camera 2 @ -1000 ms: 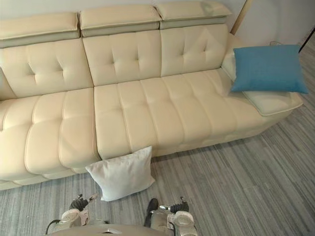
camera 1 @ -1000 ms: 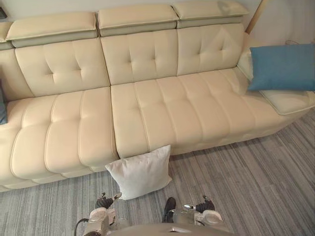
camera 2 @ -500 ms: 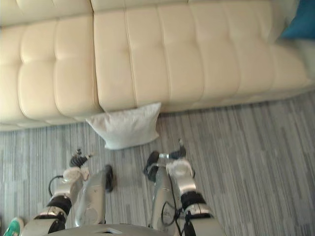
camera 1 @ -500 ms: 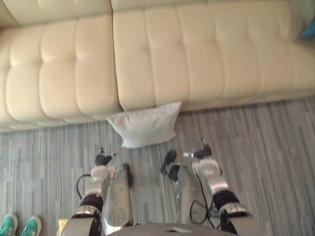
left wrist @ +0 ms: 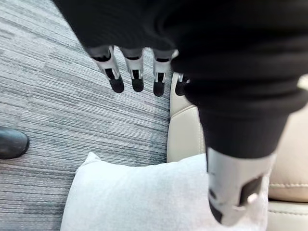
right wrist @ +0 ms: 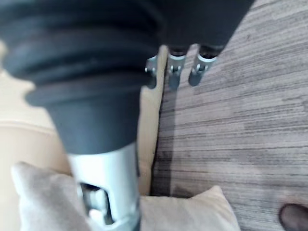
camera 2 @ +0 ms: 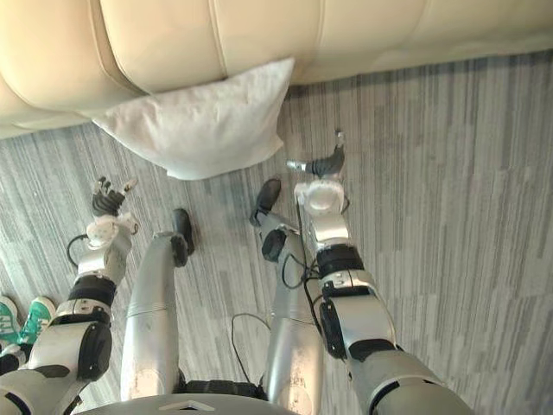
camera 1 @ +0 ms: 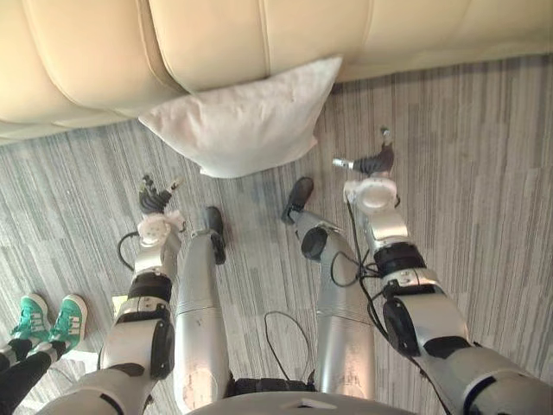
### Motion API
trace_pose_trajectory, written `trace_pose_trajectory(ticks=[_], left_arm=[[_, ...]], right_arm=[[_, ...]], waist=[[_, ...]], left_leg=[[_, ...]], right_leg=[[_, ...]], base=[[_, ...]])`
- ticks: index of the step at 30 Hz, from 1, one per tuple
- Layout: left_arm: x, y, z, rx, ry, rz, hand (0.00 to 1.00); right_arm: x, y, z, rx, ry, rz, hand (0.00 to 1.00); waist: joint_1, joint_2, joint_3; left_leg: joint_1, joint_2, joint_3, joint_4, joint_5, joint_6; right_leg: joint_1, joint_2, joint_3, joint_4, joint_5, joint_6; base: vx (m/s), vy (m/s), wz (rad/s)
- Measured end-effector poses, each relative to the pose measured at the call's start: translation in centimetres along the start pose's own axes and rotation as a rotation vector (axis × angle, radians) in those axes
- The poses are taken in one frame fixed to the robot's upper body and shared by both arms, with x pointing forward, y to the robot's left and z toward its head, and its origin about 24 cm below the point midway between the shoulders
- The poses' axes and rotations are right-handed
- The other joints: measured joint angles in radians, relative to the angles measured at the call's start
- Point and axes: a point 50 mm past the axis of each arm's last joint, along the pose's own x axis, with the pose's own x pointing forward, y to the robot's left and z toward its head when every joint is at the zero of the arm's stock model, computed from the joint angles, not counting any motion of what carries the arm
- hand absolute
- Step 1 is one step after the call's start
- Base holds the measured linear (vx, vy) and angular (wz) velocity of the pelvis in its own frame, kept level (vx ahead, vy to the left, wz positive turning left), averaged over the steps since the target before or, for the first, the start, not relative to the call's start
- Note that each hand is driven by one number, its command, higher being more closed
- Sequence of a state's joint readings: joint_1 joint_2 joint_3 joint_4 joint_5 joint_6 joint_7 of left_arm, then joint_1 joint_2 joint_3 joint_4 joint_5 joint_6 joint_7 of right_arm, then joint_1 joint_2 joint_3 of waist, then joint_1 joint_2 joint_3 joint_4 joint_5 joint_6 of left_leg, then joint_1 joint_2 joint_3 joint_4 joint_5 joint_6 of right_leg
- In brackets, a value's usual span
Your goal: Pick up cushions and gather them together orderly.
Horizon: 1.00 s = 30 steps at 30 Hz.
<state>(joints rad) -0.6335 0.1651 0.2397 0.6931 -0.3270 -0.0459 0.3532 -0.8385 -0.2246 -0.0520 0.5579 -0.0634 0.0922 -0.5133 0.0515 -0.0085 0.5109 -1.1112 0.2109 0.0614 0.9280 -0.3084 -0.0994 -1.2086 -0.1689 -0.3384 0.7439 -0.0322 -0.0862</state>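
A pale grey cushion (camera 1: pixel 246 121) lies on the striped floor, leaning against the front of the cream sofa (camera 1: pixel 207 43). My left hand (camera 1: pixel 155 201) hangs a little short of the cushion's left corner, fingers straight and empty. My right hand (camera 1: pixel 374 162) is just right of the cushion's lower right side, also open and empty. In the left wrist view the cushion (left wrist: pixel 144 197) lies past my straight fingers (left wrist: pixel 137 72) and thumb (left wrist: pixel 236 187). The right wrist view shows the cushion (right wrist: pixel 192 214) beyond my thumb (right wrist: pixel 103 192), apart from it.
The grey striped carpet (camera 1: pixel 484 173) runs along the sofa's base. A person's green shoes (camera 1: pixel 47 316) stand at the far left, behind my left arm.
The camera has tipped down, so the sofa backrest and blue cushion have left the picture and the floor cushion sits higher. Both arms now reach down toward the cushion; hands still open and empty.
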Motion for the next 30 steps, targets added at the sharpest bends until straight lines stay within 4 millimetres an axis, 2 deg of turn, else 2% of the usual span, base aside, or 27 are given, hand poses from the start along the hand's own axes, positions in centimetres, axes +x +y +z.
trace_pose_trajectory(ticks=[3, 5, 12, 13, 14, 15, 18, 21, 23, 30], left_arm=[[0.5, -1.1, 2.3, -0.033, -0.064, -0.009, 0.0], [0.9, -2.0, 4.7, -0.057, -0.13, -0.016, 0.0], [0.9, -5.2, 10.6, -0.121, -0.289, -0.072, 0.0], [0.7, -5.6, 11.1, -0.129, -0.305, -0.08, 0.0], [0.6, -6.2, 11.8, -0.135, -0.322, -0.083, 0.0], [0.5, -6.4, 12.0, -0.138, -0.328, -0.084, 1.0], [0.0, -7.9, 13.1, -0.16, -0.349, -0.094, 1.0], [-0.5, -8.5, 13.7, -0.178, -0.367, -0.085, 1.0], [-0.6, -8.5, 13.8, -0.176, -0.373, -0.077, 1.0], [-0.8, -8.3, 14.7, -0.198, -0.393, -0.019, 1.0]], right_arm=[[0.8, 0.3, 2.6, 0.056, -0.053, -0.035, 0.0], [1.4, 0.8, 5.4, 0.092, -0.116, -0.034, 0.0], [1.6, 2.5, 12.0, 0.185, -0.267, -0.016, 0.0], [1.3, 2.7, 12.7, 0.191, -0.29, -0.004, 1.0], [0.9, 3.3, 13.4, 0.208, -0.311, 0.015, 1.0], [0.8, 3.6, 13.6, 0.216, -0.312, 0.022, 1.0], [-0.7, 5.9, 14.0, 0.249, -0.305, 0.088, 1.0], [-2.6, 8.2, 14.4, 0.312, -0.305, 0.17, 1.0], [-3.4, 9.1, 14.6, 0.359, -0.293, 0.197, 1.0], [-3.5, 9.0, 14.5, 0.482, -0.256, 0.216, 1.0]], waist=[[0.0, 0.0, 0.001], [-0.002, -0.001, 0.003], [-0.017, -0.001, 0.006], [-0.017, -0.001, 0.006], [-0.019, -0.001, 0.006], [-0.019, -0.001, 0.006], [-0.022, -0.001, 0.006], [-0.022, -0.001, 0.006], [-0.021, 0.0, 0.006], [-0.025, 0.0, 0.005]], left_leg=[[-0.062, 0.003, -0.007, 0.016, 0.006, 0.009], [-0.113, 0.003, -0.01, 0.017, 0.023, 0.012], [-0.217, 0.004, -0.038, 0.016, 0.053, 0.011], [-0.225, 0.005, -0.038, 0.016, 0.055, 0.008], [-0.236, 0.007, -0.037, 0.017, 0.055, 0.007], [-0.239, 0.008, -0.037, 0.017, 0.056, 0.006], [-0.246, 0.009, -0.039, 0.016, 0.058, 0.002], [-0.251, 0.009, -0.038, 0.015, 0.058, 0.001], [-0.251, 0.009, -0.038, 0.014, 0.059, 0.0], [-0.246, 0.008, -0.037, -0.003, 0.076, -0.029]], right_leg=[[-0.055, 0.0, -0.001, 0.01, 0.005, 0.018], [-0.104, 0.001, 0.0, 0.007, 0.013, 0.031], [-0.199, 0.015, -0.001, 0.007, 0.015, 0.034], [-0.209, 0.015, -0.001, 0.011, 0.015, 0.034], [-0.222, 0.016, -0.001, 0.016, 0.015, 0.034], [-0.226, 0.017, -0.001, 0.021, 0.015, 0.033], [-0.234, 0.018, -0.001, 0.027, 0.015, 0.032], [-0.239, 0.018, -0.001, 0.025, 0.015, 0.032], [-0.239, 0.018, -0.001, 0.025, 0.015, 0.031], [-0.241, 0.02, 0.0, 0.019, 0.02, 0.024]], base=[[-0.08, -0.023, 0.04], [-0.08, -0.039, 0.06], [-0.05, -0.061, 0.09], [-0.02, -0.089, 0.04], [-0.01, -0.075, 0.0], [0.0, -0.078, 0.01], [0.0, -0.067, 0.02], [0.0, -0.076, 0.01], [-0.01, -0.069, 0.01], [0.0, -0.075, 0.01]])
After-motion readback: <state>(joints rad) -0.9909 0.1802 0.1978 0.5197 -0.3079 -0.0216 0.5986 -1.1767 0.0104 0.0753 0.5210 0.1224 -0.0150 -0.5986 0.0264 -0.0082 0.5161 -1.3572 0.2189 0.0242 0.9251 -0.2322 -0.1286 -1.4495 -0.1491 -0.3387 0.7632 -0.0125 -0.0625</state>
